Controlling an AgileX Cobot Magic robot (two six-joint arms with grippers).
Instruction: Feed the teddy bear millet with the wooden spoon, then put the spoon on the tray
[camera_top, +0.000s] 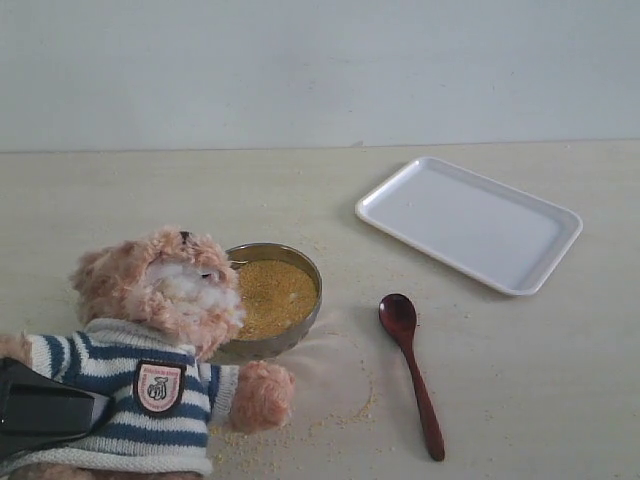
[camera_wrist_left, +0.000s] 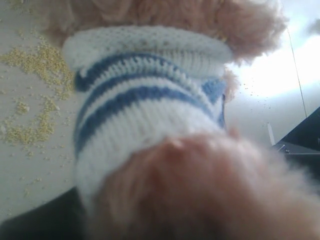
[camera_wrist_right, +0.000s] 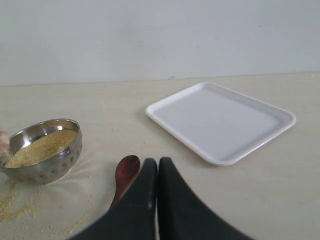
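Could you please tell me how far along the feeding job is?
Nothing looks finished. The left tool seems to grip the teddy bear, leaning over the millet. The wooden spoon lies on the table, the right tool shut near it; scooping, feeding and the tray step remain.

Soft even light, blurry left-wrist foreground.

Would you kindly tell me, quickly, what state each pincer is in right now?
Left pincer: closed on the teddy bear, at its sweatered side.
Right pincer: closed, holding nothing.
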